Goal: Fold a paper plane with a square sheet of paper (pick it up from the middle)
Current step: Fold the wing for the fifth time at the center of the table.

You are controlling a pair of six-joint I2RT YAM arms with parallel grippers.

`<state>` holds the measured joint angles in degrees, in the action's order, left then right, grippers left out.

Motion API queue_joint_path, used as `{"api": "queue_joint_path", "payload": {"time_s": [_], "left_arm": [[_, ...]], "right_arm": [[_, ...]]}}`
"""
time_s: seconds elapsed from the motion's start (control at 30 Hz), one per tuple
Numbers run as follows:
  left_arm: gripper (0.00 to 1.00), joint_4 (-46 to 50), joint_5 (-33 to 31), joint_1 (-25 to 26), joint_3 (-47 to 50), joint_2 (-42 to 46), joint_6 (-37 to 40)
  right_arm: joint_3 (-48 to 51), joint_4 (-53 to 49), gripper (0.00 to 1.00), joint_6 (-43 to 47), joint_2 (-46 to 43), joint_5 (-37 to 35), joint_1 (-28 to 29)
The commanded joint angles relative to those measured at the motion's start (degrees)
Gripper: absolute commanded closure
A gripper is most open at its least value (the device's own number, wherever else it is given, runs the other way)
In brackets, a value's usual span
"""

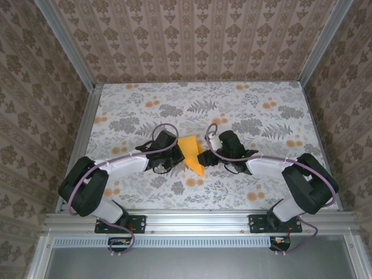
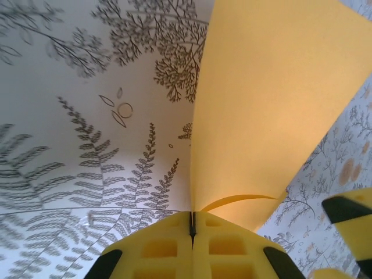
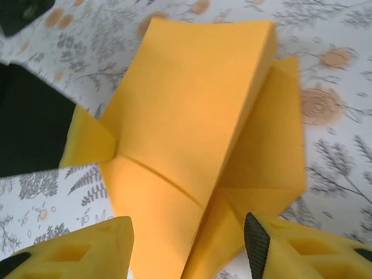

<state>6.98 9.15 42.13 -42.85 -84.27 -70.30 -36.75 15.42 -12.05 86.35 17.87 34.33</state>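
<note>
We see the two arms meeting over the middle of the floral-print worktop [image 1: 145, 104], with a thin, bright orange-yellow sheet of paper [image 1: 192, 152] between them, already creased into a pointed shape whose tip faces the near edge. The left gripper [image 1: 176, 156] reaches the sheet from the left. In its wrist view the left gripper [image 2: 192, 224] has its yellow fingers [image 2: 160, 247] pressed flat together, and the edge of the sheet [image 2: 273, 104] is pinched in the seam, so the paper rises from the fingertips and curves away above the fern pattern. The right gripper [image 1: 208, 156] comes in from the other side. In its wrist view the right gripper [image 3: 187, 232] stands with its jaws moderately apart, one yellow finger [image 3: 87, 250] on each side of the sheet [image 3: 186, 116] and neither closed on it. There we count overlapping layers, a diagonal crease and a triangular flap lying on the worktop to the right.
</note>
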Motion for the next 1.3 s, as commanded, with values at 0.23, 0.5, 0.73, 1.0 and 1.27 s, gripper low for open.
{"api": "queue_joint_path", "payload": {"time_s": [0.23,0.5,0.73,1.0,1.27], "left_arm": [[1.0,1.9,0.41,0.01,-2.3,0.42,2.8],[1.0,0.25,3.95,1.11,-8.05,-7.33,4.96],[1.0,1.01,4.82,1.29,-12.09,-11.96,5.35],[1.0,2.29,4.78,1.35,-13.6,-13.09,4.91],[1.0,2.27,5.31,1.38,-13.85,-13.32,3.86]], "right_arm": [[0.74,5.52,0.47,8.21,-0.45,-5.53,5.95],[5.93,7.17,0.51,8.17,-3.33,-8.9,6.59],[6.45,6.54,0.53,10.27,-2.03,-11.1,7.44],[4.74,8.93,0.53,12.79,2.35,-14.82,8.95],[5.33,18.53,0.52,16.94,7.51,-20.77,9.95]]}}
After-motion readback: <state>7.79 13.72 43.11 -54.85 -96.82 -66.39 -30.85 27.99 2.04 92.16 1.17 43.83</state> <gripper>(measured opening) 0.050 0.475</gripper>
